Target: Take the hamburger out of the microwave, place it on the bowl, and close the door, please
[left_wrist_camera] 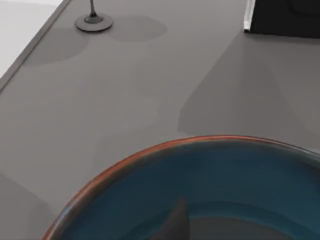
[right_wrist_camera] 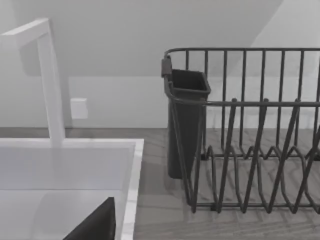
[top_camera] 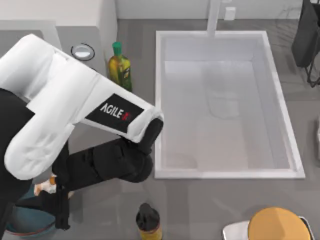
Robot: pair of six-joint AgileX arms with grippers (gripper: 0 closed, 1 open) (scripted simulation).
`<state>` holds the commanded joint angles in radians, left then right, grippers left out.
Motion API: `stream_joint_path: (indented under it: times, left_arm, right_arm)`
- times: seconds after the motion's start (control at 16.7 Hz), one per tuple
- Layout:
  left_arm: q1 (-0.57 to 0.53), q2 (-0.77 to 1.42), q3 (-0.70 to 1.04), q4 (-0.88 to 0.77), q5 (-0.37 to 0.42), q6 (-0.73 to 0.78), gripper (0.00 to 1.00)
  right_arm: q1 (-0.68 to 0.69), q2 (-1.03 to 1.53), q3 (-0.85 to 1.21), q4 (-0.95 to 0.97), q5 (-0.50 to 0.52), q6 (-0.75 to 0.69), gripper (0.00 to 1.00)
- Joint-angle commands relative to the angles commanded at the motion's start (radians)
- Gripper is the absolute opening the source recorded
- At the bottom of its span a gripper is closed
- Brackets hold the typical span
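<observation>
One hamburger [top_camera: 46,186] hanging over bowl [top_camera: 25,220] at desk's seven o'clock, apparently held by left gripper [top_camera: 52,187]; finger spread impossible to tell. Placing step underway, by judgement. Next: lowering, releasing, then shutting microwave [top_camera: 85,30] at eleven o'clock.

Grey countertop [top_camera: 210,205] around a white rectangular sink [top_camera: 225,105], with a white faucet [top_camera: 214,17] at its far edge against a pale wall [right_wrist_camera: 150,30]. Dark wire dish rack [right_wrist_camera: 250,130] with a utensil cup [right_wrist_camera: 185,125] right of the sink. Olive-oil bottle [top_camera: 120,67] just left of the basin; dark-capped bottle [top_camera: 148,222] near the front edge.
</observation>
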<state>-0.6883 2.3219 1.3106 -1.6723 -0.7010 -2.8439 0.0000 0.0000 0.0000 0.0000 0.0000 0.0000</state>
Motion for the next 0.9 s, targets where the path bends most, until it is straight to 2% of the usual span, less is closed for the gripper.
stream_joint_path:
  times: [0.9]
  left_arm:
    - [0.075,-0.015,-0.129,0.149,-0.065,0.042,0.0]
  right_arm:
    - [0.0,0.0,0.0,0.0,0.0,0.0,1.0]
